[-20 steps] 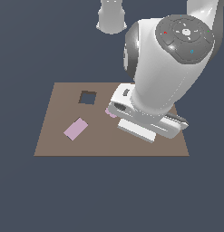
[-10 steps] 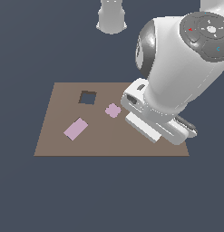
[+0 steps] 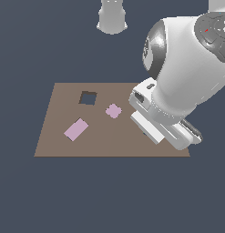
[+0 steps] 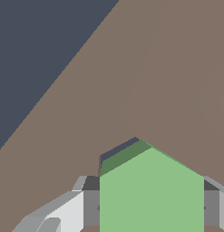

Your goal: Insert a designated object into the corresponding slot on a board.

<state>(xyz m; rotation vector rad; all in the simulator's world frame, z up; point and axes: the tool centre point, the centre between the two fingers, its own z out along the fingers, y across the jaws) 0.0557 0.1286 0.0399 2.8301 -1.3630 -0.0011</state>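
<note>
Ext. view, L to R: pink rectangle (image 3: pixel 76 129), dark square hole (image 3: pixel 88 98), pink cross piece (image 3: pixel 114 110) on brown board (image 3: pixel 59 145); arm covers board's right part. Wrist view: gripper (image 4: pixel 152 208) clamps green hex piece (image 4: pixel 152 190) between its fingers (image 4: pixel 63 213), just above its slot in the board.
</note>
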